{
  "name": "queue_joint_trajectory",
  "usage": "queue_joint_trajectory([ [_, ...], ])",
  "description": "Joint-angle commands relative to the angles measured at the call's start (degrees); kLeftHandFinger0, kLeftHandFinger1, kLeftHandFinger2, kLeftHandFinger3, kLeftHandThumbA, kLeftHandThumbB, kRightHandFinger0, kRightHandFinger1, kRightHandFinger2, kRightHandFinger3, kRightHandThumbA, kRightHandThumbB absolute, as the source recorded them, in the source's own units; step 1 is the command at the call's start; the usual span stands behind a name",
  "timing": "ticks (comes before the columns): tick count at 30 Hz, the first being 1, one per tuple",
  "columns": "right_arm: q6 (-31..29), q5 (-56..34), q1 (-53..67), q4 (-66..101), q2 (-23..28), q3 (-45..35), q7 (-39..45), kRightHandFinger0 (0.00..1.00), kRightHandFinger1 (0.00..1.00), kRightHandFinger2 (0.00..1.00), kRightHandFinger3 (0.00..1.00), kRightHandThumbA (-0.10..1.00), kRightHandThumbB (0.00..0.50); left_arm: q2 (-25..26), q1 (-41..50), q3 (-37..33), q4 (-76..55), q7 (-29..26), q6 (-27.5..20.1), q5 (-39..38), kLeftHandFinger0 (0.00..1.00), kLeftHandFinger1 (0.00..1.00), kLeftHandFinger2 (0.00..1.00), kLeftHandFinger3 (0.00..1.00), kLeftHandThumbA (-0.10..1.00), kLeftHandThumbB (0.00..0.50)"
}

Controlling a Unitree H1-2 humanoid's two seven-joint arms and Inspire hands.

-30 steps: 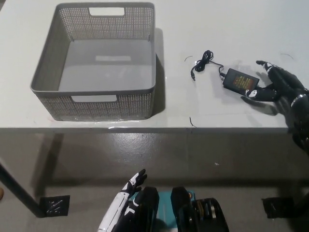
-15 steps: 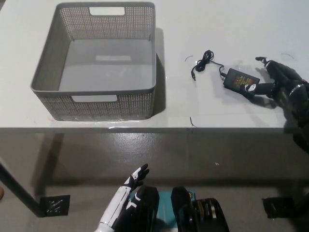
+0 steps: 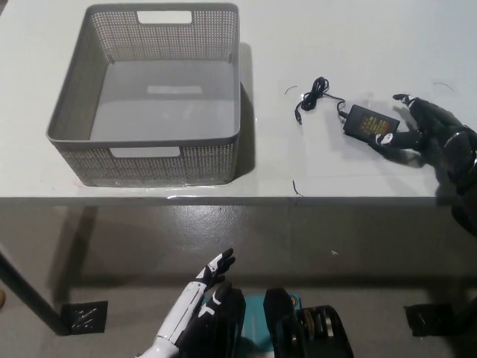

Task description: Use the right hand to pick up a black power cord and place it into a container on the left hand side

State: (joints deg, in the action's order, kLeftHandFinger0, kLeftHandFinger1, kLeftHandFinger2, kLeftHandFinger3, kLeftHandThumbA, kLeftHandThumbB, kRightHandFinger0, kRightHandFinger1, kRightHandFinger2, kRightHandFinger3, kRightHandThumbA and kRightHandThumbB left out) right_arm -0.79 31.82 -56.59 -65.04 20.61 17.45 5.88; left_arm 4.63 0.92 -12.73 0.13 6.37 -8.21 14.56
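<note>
**Op:** Where the cord lies against the black fingers, what do you read?

**Obs:** While your right hand (image 3: 431,133) sits on the white table (image 3: 358,45) at the 3 o'clock edge of the view, its fingers (image 3: 409,101) are spread apart and grasp nothing. You have the black power cord (image 3: 363,120) lying flat just at 9 o'clock from that hand. One fingertip touches, or nearly touches, the brick's near right corner; another reaches past its far right corner. You cannot tell from this angle whether there is real contact. The thin lead runs off from the brick toward 10 o'clock, ends in a small coil, with the plug tip lying loose on the table.

**Op:** And the container?

**Obs:** Your grey perforated basket (image 3: 78,89) stands upright on the same table, well apart from the cord, at 9 o'clock from it. It has cut-out handles on the near and far walls. You see only its bare grey floor inside; nothing lies in it.

**Op:** Left hand?

**Obs:** Your white left hand (image 3: 210,274) rests low at 6 o'clock, below the table edge, fingers loosely apart, holding nothing.
</note>
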Motion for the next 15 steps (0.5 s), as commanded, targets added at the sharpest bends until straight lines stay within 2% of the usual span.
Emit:
queue_joint_trajectory([
  [1, -2.8, -1.0, -5.0, -1.7, -0.3, 0.5, -1.6, 1.0, 1.0, 1.0, 1.0, 0.83, 0.5, 0.1, -1.4, -0.4, -1.7, 0.7, -0.6, -0.4, 1.0, 1.0, 1.0, 1.0, 1.0, 0.144],
  [2, -2.8, -1.1, -5.1, -1.9, -0.5, 0.6, -1.5, 1.0, 1.0, 1.0, 1.0, 0.82, 0.5, 0.1, -1.6, -0.4, -1.1, 0.6, -1.6, -0.7, 1.0, 1.0, 1.0, 1.0, 1.0, 0.126],
  [5, -2.6, -0.6, -5.2, -2.6, -1.2, 1.3, -1.4, 1.0, 1.0, 1.0, 1.0, 0.81, 0.5, 0.1, -1.7, -0.4, -0.4, 0.1, -3.0, -0.5, 1.0, 1.0, 1.0, 1.0, 1.0, 0.114],
  [10, -2.2, -0.5, -5.3, -4.1, -2.5, 1.8, -1.6, 1.0, 1.0, 1.0, 1.0, 0.77, 0.5, -0.2, -1.4, -0.5, -1.2, 0.4, -1.4, -0.7, 1.0, 1.0, 1.0, 1.0, 1.0, 0.148],
  [13, -2.4, -0.3, -5.5, -5.1, -3.1, 2.5, -2.1, 1.0, 1.0, 1.0, 1.0, 0.77, 0.5, -0.3, -1.5, -0.6, -1.2, 0.1, -1.8, -0.1, 1.0, 1.0, 1.0, 1.0, 1.0, 0.132],
  [15, -3.8, -0.3, -5.2, -5.5, -3.3, 2.6, -4.7, 1.0, 1.0, 1.0, 1.0, 0.71, 0.5, -0.3, -1.7, -0.6, -1.2, 0.2, -1.8, -0.4, 1.0, 1.0, 1.0, 1.0, 1.0, 0.123],
])
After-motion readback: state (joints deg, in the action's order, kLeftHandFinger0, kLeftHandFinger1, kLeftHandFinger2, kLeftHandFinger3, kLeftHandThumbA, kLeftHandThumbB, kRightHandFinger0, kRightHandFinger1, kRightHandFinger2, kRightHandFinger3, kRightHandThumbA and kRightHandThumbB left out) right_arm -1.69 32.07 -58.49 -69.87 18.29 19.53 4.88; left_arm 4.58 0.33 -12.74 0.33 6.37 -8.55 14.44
